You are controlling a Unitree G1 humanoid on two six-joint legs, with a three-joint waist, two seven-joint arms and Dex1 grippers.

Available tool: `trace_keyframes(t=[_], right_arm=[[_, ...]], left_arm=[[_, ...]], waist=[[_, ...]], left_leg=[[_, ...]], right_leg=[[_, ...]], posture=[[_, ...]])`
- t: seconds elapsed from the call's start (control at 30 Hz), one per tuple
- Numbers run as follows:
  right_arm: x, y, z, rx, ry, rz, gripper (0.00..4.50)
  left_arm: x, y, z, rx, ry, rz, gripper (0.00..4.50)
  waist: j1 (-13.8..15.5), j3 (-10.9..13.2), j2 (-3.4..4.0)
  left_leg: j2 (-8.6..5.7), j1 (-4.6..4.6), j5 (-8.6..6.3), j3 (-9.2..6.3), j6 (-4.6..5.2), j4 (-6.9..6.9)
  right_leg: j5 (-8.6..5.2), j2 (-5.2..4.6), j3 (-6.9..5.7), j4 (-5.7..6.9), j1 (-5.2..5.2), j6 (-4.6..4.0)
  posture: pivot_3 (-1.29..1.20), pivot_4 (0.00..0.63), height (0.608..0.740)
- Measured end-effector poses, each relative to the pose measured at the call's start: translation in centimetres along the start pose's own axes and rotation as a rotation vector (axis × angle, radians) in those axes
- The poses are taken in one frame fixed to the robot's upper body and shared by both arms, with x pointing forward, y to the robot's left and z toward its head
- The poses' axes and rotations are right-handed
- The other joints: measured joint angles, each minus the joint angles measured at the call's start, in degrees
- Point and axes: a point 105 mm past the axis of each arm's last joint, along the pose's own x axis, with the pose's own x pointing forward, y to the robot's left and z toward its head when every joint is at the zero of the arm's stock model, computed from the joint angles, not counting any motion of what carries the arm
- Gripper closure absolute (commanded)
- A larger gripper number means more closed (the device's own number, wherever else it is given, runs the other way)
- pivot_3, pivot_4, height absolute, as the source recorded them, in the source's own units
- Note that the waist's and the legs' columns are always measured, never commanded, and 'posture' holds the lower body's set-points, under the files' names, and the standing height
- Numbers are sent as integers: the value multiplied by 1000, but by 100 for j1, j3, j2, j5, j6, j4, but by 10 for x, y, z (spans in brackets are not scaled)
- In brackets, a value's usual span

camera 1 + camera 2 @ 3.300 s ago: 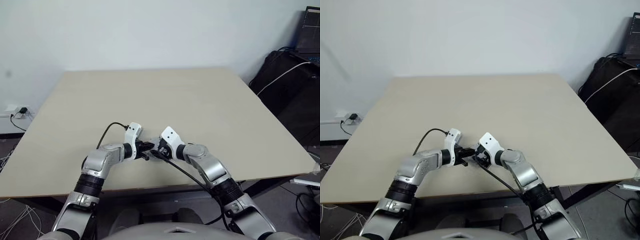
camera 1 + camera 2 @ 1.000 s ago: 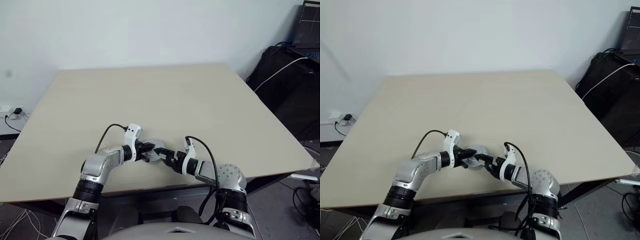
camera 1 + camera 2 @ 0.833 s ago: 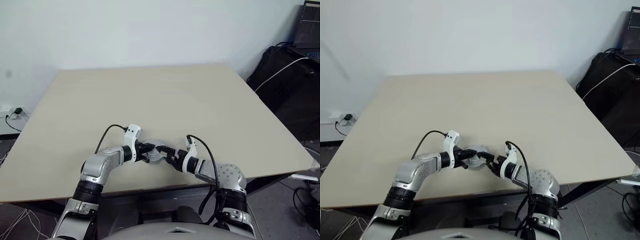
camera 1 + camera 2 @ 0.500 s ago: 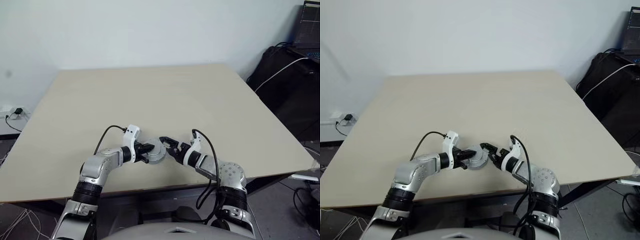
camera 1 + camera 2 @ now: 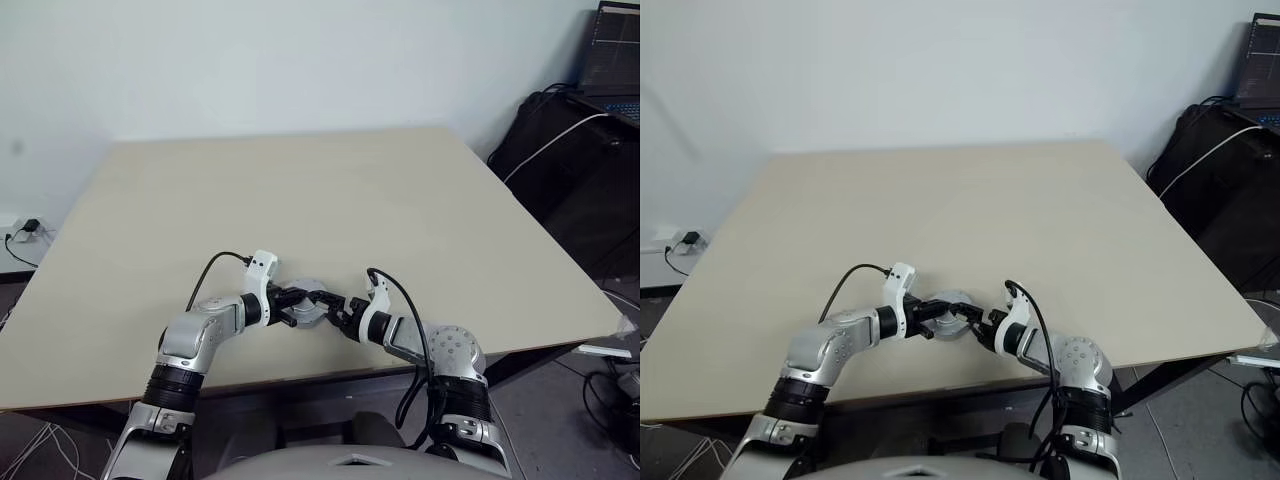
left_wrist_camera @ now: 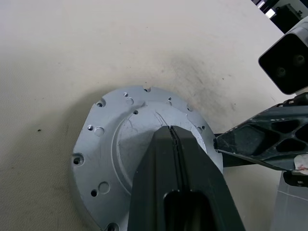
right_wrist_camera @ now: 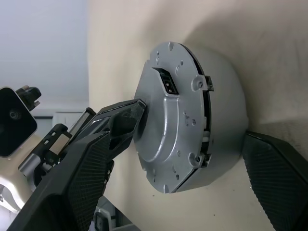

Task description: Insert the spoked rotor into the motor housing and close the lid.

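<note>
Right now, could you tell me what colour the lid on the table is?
The lid is silver-grey metal with small holes around its rim, clearest in the left wrist view.

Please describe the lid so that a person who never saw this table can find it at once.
On the beige table, look near the front edge, where the two arms meet. The lid is the round silver-grey disc with small holes around its rim, lying under the shut left gripper.

The lid [image 7: 178, 120] hides the motor housing's inside
</note>
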Motion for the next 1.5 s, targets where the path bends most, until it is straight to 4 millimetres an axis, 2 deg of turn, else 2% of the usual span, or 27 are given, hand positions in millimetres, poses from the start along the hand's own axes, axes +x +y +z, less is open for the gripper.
trace_keyframes(t=[0.43, 0.7, 1.0, 1.1, 1.3, 1.37, 1.4, 1.5], right_arm=[[6, 1, -1, 53, 9, 45, 19], [5, 12, -7, 78, 50, 121, 19], [6, 8, -2, 71, 17, 92, 19], [7, 6, -2, 64, 11, 72, 599], [7, 4, -2, 62, 10, 56, 2574], [6, 3, -2, 60, 9, 45, 3110], [6, 2, -2, 61, 8, 45, 3243], [6, 2, -2, 61, 8, 44, 3248]], left_arm=[[-5, 3, -2, -9, -12, 25, 4500], [-11, 7, 0, -27, -40, 42, 4500], [-12, 8, -2, -34, -44, 54, 4500], [-13, 8, -3, -36, -44, 55, 4500], [-15, 12, -1, -41, -54, 71, 4500], [-16, 14, -1, -41, -57, 80, 4500], [-17, 14, -1, -42, -60, 80, 4500], [-17, 14, -1, -42, -62, 81, 4500]], waist=[[-73, -4, -2], [-68, -1, -1], [-57, 0, -1], [-45, 0, 0], [-40, 0, 0], [-36, 0, 0], [-36, 2, 3], [-32, 1, 5]], left_leg=[[5, 7, -6, -5, -13, -4], [3, 5, -2, -7, -8, -4], [1, 4, -6, -7, -14, -4], [0, 4, -6, -7, -14, -4], [1, 6, -6, -7, -14, -4], [1, 5, -6, -7, -14, -4], [1, 5, -6, -7, -14, -4], [1, 6, -7, -7, -15, -4]], right_leg=[[-1, 16, 9, 2, -3, 5], [5, 13, 11, 1, -5, -6], [2, 13, 10, 0, -4, -2], [2, 12, 9, 0, -4, -2], [2, 12, 10, 0, -4, -1], [-1, 12, 9, 0, -3, 4], [-1, 12, 10, 0, -4, 4], [-2, 11, 9, 0, -3, 5]], posture=[[0, 0, 740], [0, 0, 740], [0, 0, 740], [0, 0, 740], [0, 0, 740], [0, 0, 740], [0, 0, 740], [0, 0, 740]])
